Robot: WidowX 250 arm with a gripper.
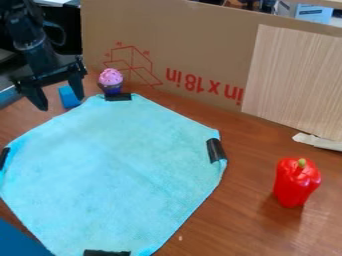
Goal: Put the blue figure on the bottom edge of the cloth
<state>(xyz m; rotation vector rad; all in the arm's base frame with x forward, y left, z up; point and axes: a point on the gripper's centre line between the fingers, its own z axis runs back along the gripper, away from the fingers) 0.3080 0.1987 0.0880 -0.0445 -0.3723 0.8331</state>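
- One blue figure (68, 96), blocky, sat low between the jaws as the camera saw it, closer to the jaw on the cupcake side.
- Black gripper (62, 102) hung with jaws wide apart, nothing clamped; contact with the figure, if any, couldn't be told.
- Step in hand, best guess: the grasp. Figure was off the cloth (113, 170), just beyond its far corner, on the jaws' side.
- Good approach: centre the jaws first, since the gap looked bigger on the side away from the cupcake. Closing off-centre risked shoving or tipping the figure.
- Depth needed care; one slanted view left it unclear whether the tips were level with the figure or in front of it.
- Toy cupcake (111, 80) stood just beside the jaws, behind the near tape strip (118, 97); swinging that way could have knocked it.
- Cloth border ran close to the jaws too, so low tips might have snagged it. Straight lift before any travel made sense.
- Target, likely the bottom edge (141, 246), lay well apart from the jaws, across the cloth toward the camera. Placement called for a low, gentle release.
- Red pepper (296, 184) was far off to the jaws' cloth side, no issue.
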